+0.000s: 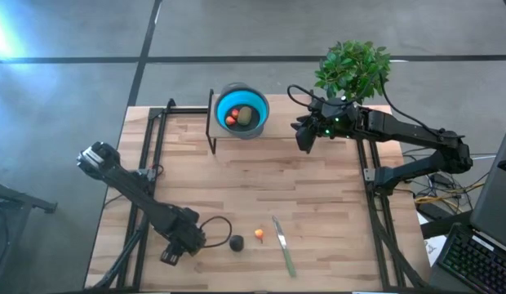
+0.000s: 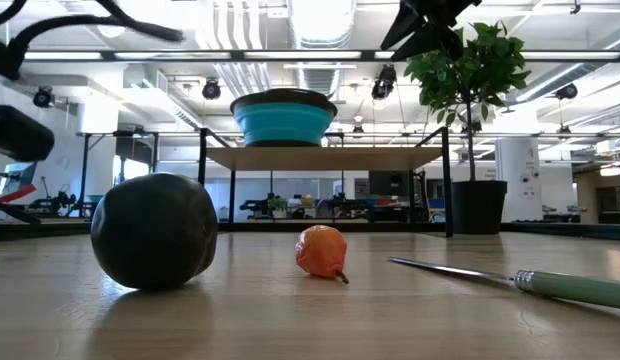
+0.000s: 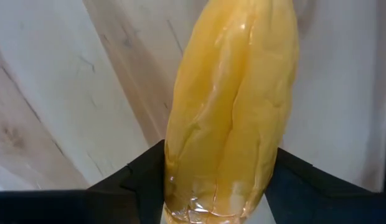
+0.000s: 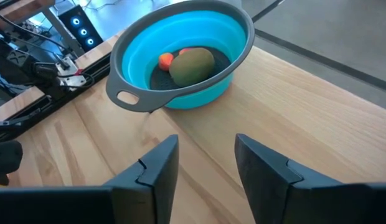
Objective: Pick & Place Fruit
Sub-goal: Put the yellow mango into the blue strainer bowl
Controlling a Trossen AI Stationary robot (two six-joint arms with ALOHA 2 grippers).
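Left wrist view has the left end effector (image 3: 215, 186) clamped on the long yellow fruit (image 3: 233, 106) low over the counter (image 1: 318, 188); lift straight before swinging bowlward. Black fruit (image 1: 237, 242), orange fruit (image 1: 259, 234) and knife (image 1: 284, 245) sit nearby; farther off, the right end effector (image 4: 205, 165) hangs spread near the bowl (image 1: 242, 109).

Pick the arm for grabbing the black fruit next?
Right. Its gripper is open and empty near the bowl; the left gripper already holds the yellow fruit, though it's nearer the black fruit.
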